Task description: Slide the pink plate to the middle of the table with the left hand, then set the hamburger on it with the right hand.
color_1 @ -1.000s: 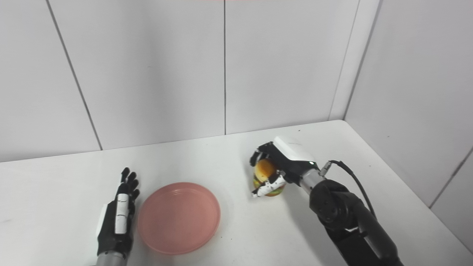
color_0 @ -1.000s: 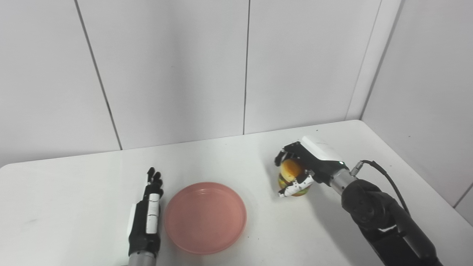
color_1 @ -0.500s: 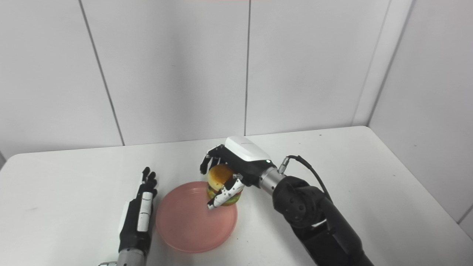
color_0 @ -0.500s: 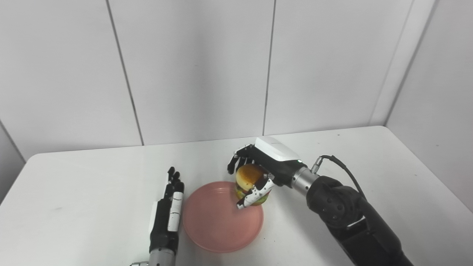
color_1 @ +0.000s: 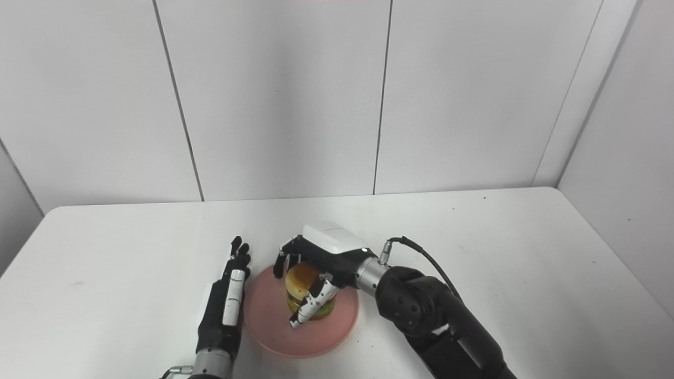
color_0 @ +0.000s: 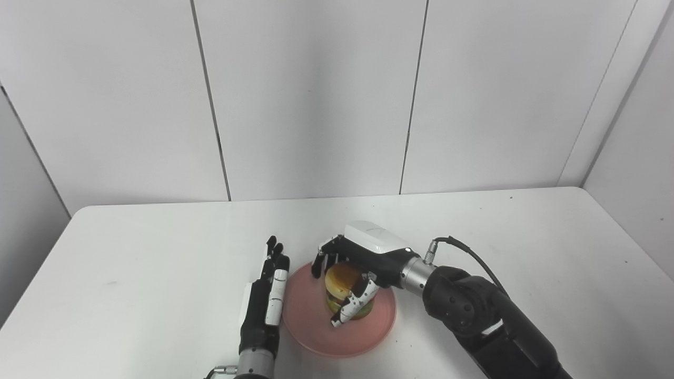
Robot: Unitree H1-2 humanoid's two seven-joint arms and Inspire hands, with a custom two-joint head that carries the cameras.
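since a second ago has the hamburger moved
Yes. The right hand carried the hamburger left, from the bare table to over the pink plate.

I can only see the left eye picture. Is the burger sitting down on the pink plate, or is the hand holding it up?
Observer: In the right eye view no gap shows under the hamburger above the pink plate. The right hand is closed round it, so I can't be sure it rests.
Operator: Is the other hand touching the plate?
Observer: From that side the left hand is open and turned on its edge, right beside the plate's left rim. No strip of table shows between them, but I can't tell if they touch.
Operator: What's further right?
Observer: The right eye view shows more of the table's right edge, running along the side wall.
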